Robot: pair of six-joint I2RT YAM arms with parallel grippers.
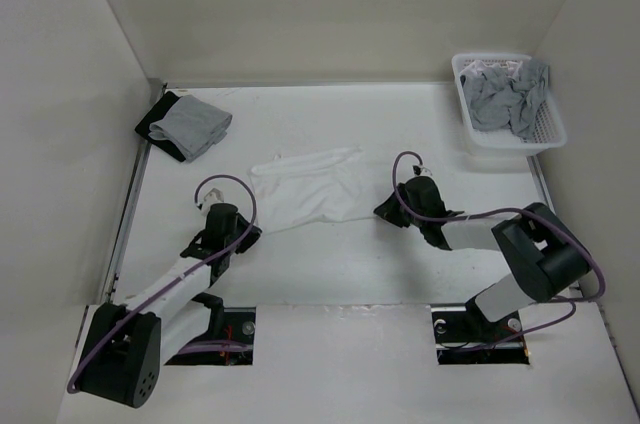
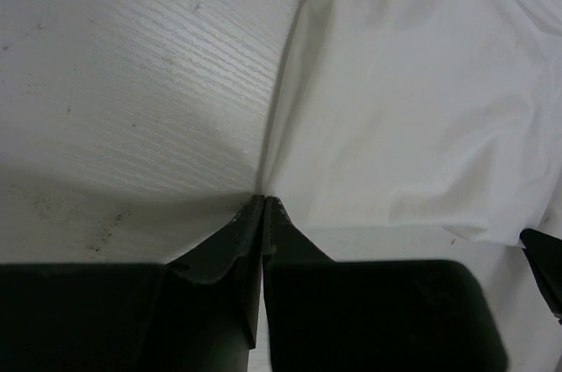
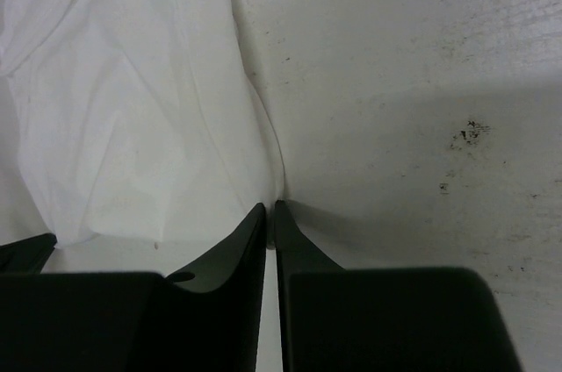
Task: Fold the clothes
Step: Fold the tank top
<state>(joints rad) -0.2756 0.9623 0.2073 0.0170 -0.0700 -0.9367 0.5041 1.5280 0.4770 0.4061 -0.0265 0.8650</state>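
- The white top (image 1: 305, 189) lies spread and slightly rumpled in the middle of the table (image 1: 330, 264), between the two arms.
- The left gripper (image 2: 263, 203) has its jaws pressed together on the garment's left edge at table level. The right gripper (image 3: 270, 210), jaws nearly touching, pinches the opposite edge.
- The thin fabric looks light, limp and liable to slip or bunch. Its side edges or hem corners appear the soundest places to hold, lifted evenly.

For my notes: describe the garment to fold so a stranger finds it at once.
In the middle of the white table lies a thin white sleeveless top. Only this garment is white: the folded garment far left and the clothes in the plastic basket are grey.
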